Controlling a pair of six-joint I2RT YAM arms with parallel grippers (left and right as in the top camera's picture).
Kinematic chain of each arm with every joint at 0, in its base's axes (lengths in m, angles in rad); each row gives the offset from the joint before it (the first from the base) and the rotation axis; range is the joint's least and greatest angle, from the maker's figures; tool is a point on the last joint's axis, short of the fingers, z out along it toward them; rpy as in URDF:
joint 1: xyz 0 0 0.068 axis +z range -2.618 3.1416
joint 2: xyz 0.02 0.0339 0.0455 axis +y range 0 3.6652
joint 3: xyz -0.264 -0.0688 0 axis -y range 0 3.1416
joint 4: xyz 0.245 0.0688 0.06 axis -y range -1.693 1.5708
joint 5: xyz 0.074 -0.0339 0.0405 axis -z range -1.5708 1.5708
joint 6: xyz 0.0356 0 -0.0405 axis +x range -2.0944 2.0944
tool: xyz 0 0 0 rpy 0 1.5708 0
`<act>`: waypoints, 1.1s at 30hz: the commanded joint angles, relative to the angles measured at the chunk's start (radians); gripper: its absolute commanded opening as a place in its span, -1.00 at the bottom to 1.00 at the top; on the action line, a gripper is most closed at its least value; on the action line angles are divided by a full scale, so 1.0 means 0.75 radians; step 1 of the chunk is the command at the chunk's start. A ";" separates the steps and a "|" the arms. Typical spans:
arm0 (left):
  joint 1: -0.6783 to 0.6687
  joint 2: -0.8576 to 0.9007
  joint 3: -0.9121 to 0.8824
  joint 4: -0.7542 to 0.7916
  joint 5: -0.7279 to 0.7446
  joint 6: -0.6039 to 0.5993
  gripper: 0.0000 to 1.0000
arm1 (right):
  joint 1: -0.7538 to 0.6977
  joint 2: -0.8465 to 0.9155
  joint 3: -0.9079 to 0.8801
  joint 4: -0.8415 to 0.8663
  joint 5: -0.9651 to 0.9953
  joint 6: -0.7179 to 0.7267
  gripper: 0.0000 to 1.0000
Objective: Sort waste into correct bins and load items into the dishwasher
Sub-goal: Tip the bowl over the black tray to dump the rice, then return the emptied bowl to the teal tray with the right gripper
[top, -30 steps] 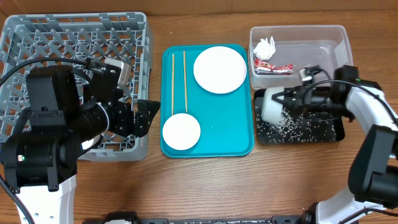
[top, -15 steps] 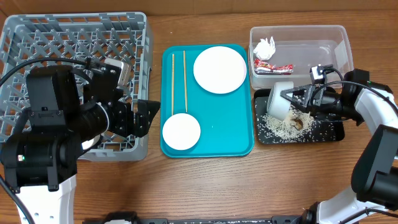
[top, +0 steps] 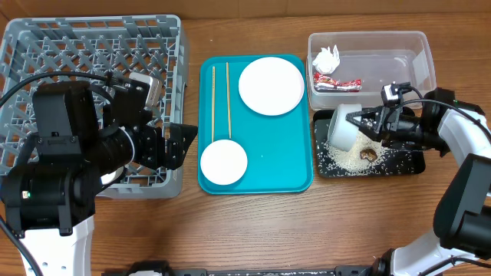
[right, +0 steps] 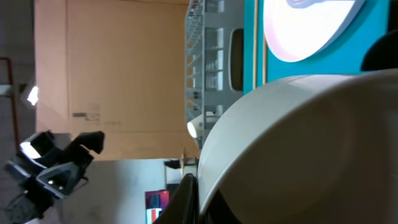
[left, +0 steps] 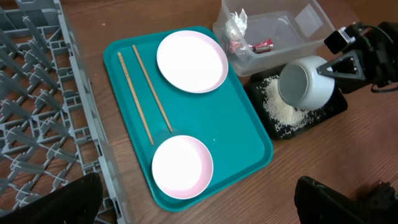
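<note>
Over the black tray (top: pixel 418 165), the right gripper (top: pixel 359 123) is clamped on a pale cup (top: pixel 342 127) that is tipped on its side. Under it lie rice grains (top: pixel 343 158). Only the overhead view shows the brown lump (top: pixel 367 155) (the left wrist view hides it behind the cup). The right wrist view gives more than the cup's wall. The left gripper (top: pixel 181 144) stands wide and empty at the edge of the dish rack (top: pixel 46 46).
</note>
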 commanded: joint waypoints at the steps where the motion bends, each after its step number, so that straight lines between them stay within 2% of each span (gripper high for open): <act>1: -0.005 -0.001 0.010 -0.007 -0.007 0.004 1.00 | 0.003 -0.007 0.003 0.039 0.008 0.068 -0.92; 2: -0.005 -0.001 0.010 -0.007 -0.007 0.004 1.00 | 0.003 -0.006 0.003 0.026 -0.021 0.125 -0.92; 4: -0.005 -0.001 0.010 -0.007 -0.007 0.004 1.00 | 0.004 -0.014 0.003 -0.045 -0.156 -0.055 -0.92; 6: -0.005 -0.001 0.010 -0.007 -0.007 0.004 1.00 | 0.006 -0.016 0.003 -0.052 -0.119 -0.179 -0.92; 10: -0.005 -0.001 0.010 -0.007 -0.007 0.004 0.99 | 0.004 -0.006 0.003 -0.029 -0.096 -0.074 -0.92; 11: -0.005 -0.001 0.010 -0.007 -0.007 0.004 1.00 | 0.003 -0.006 0.003 -0.027 -0.009 -0.010 -0.92; 14: -0.005 -0.001 0.010 -0.008 -0.007 0.004 1.00 | 0.003 -0.004 0.003 0.057 0.426 0.354 -0.92; 16: -0.005 -0.001 0.010 -0.008 -0.007 0.004 1.00 | 0.003 -0.004 0.003 0.079 0.428 0.405 -0.92; 17: -0.005 -0.001 0.010 -0.007 -0.007 0.004 1.00 | 0.003 -0.004 0.003 0.077 0.303 0.337 -0.92; 19: -0.005 -0.001 0.010 -0.007 -0.007 0.004 1.00 | 0.006 -0.004 0.003 -0.023 -0.063 -0.039 -0.92; 21: -0.005 -0.001 0.010 -0.008 -0.007 0.004 1.00 | 0.015 -0.004 0.003 -0.131 -0.184 -0.275 -0.92; 24: -0.005 -0.001 0.010 -0.010 -0.007 0.004 1.00 | 0.032 -0.004 0.003 -0.153 -0.156 -0.212 -0.92; 29: -0.005 -0.001 0.010 -0.001 -0.007 0.005 1.00 | 0.091 -0.004 0.004 -0.209 -0.149 -0.248 -0.92; 33: -0.005 -0.001 0.010 0.004 -0.008 0.005 1.00 | 0.218 -0.004 0.043 -0.277 0.033 -0.237 -0.92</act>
